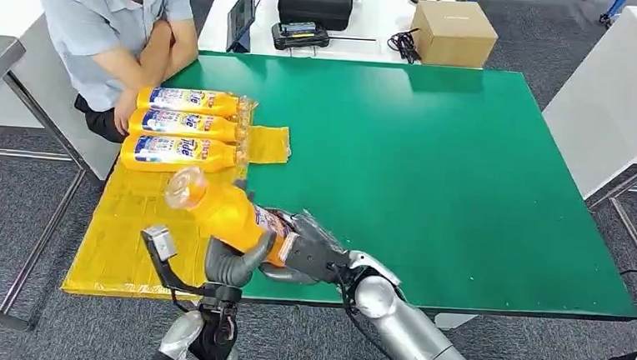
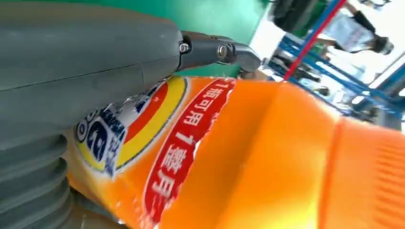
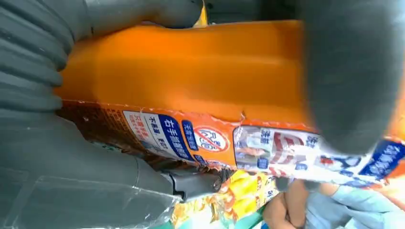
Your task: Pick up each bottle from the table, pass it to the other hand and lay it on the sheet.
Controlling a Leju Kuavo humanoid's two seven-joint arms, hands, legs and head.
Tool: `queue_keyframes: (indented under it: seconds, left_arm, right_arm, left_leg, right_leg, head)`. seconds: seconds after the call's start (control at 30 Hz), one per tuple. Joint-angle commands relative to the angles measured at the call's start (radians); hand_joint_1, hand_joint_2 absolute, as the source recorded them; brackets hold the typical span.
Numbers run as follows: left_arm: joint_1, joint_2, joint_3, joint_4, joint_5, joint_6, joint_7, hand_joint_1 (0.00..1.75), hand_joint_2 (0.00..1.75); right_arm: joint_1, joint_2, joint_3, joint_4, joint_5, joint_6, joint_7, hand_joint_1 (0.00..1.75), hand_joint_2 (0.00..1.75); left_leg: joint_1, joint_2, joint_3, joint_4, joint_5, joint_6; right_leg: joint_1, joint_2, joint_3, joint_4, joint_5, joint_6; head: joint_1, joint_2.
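Both hands are closed on the one orange plastic detergent bottle (image 1: 228,214), which is held in the air above the near edge of the green table top (image 1: 433,162), its cap end pointing out over the yellow sheet (image 1: 129,218). The right hand (image 1: 315,251) is wrapped round the base end, and the left hand (image 1: 239,263) is cupped under the middle, thumb up against the label. The handover appears to be in mid-course.

For the pass to go well, the left hand's grip should be confirmed as firm before the right hand is let go; a smooth, rounded body of this kind is judged likely to slip or roll if held only from below. After that, the bottle should be carried over the sheet and laid flat in the free space just nearer than the three yellow-labelled bottles (image 1: 186,128) already lying side by side, parallel to them and not on top of them. A seated person's forearm (image 1: 142,69) rests at the far corner beside that row, so the reach should be kept short of it.

Much is hidden. In the left wrist view, only the grey thumb (image 2: 86,62) and label are made out; the fingers under the bottle are covered. In the right wrist view, the bottle's far end is blurred by a dark finger (image 3: 353,76) close to the lens. How tightly either hand presses cannot be told.
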Motion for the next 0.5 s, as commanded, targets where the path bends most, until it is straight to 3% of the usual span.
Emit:
queue_keyframes:
  seconds: [0.03, 0.07, 0.3, 0.5]
  left_arm:
    - [0.011, 0.027, 0.023, -0.119, 0.033, -0.035, -0.026, 0.28, 1.75]
    - [0.013, 0.031, 0.017, -0.125, 0.03, -0.049, -0.029, 0.0, 1.75]
    - [0.024, 0.053, -0.045, -0.106, 0.003, -0.154, -0.026, 0.0, 1.75]
    - [0.025, 0.052, -0.047, -0.102, 0.002, -0.156, -0.028, 0.0, 1.75]
  right_arm:
    - [-0.037, 0.017, 0.041, 0.154, -0.016, 0.028, -0.012, 1.75, 1.75]
    - [-0.035, 0.017, 0.041, 0.158, -0.016, 0.026, -0.013, 1.75, 1.75]
    - [-0.039, 0.009, 0.028, 0.157, -0.02, 0.028, -0.028, 1.75, 1.75]
    - [-0.04, 0.008, 0.028, 0.156, -0.02, 0.029, -0.028, 1.75, 1.75]
  left_leg:
    - [0.001, 0.002, 0.003, 0.0, -0.001, -0.002]
    - [0.003, 0.003, 0.004, 0.0, -0.002, -0.003]
    - [0.002, 0.001, 0.004, 0.0, -0.002, -0.002]
    - [0.002, 0.001, 0.004, 0.0, -0.002, -0.003]
  right_leg:
    - [0.001, 0.001, 0.002, -0.001, 0.0, -0.002]
    - [0.003, 0.002, 0.005, -0.001, -0.001, -0.003]
    - [0.002, 0.0, 0.004, -0.001, -0.001, -0.003]
    - [0.002, 0.0, 0.005, -0.001, -0.002, -0.003]
  head:
    - [0.0, 0.0]
    - [0.0, 0.0]
    - [0.0, 0.0]
    - [0.0, 0.0]
